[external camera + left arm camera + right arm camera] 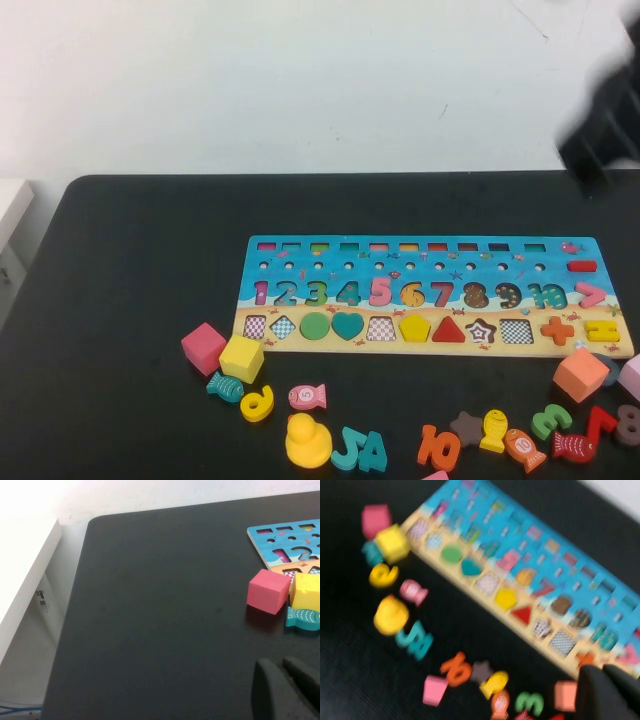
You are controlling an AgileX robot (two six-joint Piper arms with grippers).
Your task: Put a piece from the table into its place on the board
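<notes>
The board (430, 262) lies on the black table (130, 280), blue band at the back, sandy band toward me. The yellow pentagon piece (415, 327) (506, 598) sits flat in its place in the sandy row, between a checkered square hollow and the red triangle (448, 330), and covers that hollow. My right arm (600, 125) is a dark blur high at the back right, away from the board. My right gripper (602, 672) is shut and holds nothing. My left gripper (282, 667) is shut and empty, held well above table height, nearer me than the board.
Loose pieces lie along the front: a pink cube (203, 348), a yellow cube (241, 358), a yellow duck (307, 440), an orange cube (581, 374), plus several numbers and fish. A white shelf (25, 570) stands beyond the table's left edge.
</notes>
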